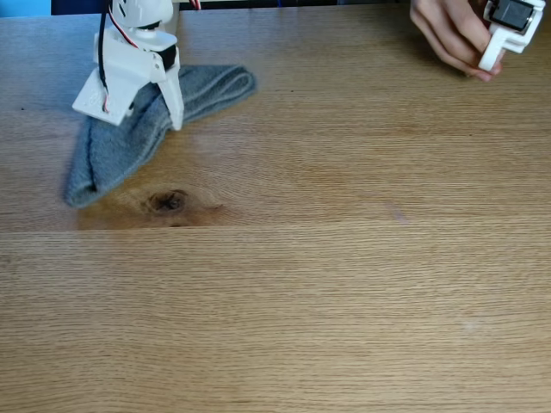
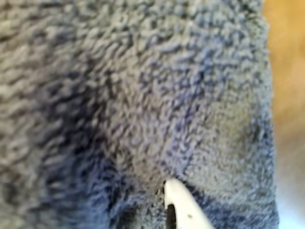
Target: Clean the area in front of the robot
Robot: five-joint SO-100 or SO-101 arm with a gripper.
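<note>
In the fixed view the robot's white gripper (image 1: 146,120) stands at the far left of the light-oak tabletop (image 1: 327,284), pressed down onto a grey towel (image 1: 108,159). Its jaws straddle a bunched fold of the towel and appear open around it. The towel bends at the gripper, one arm running right toward (image 1: 228,84) and the other trailing down-left. A dark oval knot (image 1: 168,202) lies just below the towel. The wrist view is very close on the towel's fluffy pile (image 2: 133,95), with one white fingertip (image 2: 178,202) sunk into it at the bottom edge.
At the top right of the fixed view a person's hand (image 1: 448,34) holds a small white gadget with a dark grey block (image 1: 510,21) on the table. Faint pale smudges (image 1: 398,213) mark the wood right of centre.
</note>
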